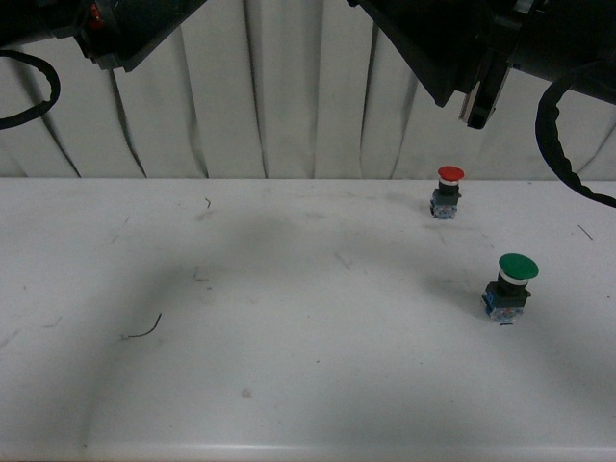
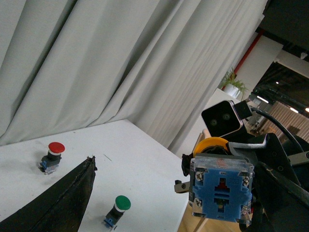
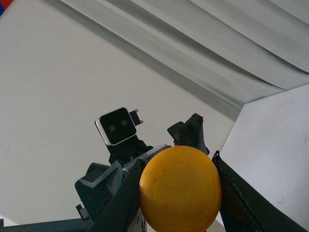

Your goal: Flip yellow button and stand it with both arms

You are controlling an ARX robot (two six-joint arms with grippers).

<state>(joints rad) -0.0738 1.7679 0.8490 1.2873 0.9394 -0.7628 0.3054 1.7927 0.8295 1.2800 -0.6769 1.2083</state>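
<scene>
The yellow button (image 3: 179, 188) fills the right wrist view, its round yellow cap clamped between the two dark fingers (image 3: 123, 203) of my right gripper (image 3: 176, 162), which is shut on it. In the left wrist view the yellow button (image 2: 222, 188) hangs in the air beyond the table's edge, its blue contact block facing the camera and the yellow cap behind it. One dark wedge finger (image 2: 63, 198) of my open left gripper shows there, well apart from the button. The front view shows only parts of both arms, left (image 1: 115, 38) and right (image 1: 462, 58); the button is out of view there.
A red-capped button (image 1: 449, 190) stands upright near the back right of the white table (image 1: 241, 318). A green-capped button (image 1: 510, 282) stands upright nearer the front right. A pleated white curtain hangs behind the table. The left arm's wrist camera (image 3: 118, 126) faces the right gripper.
</scene>
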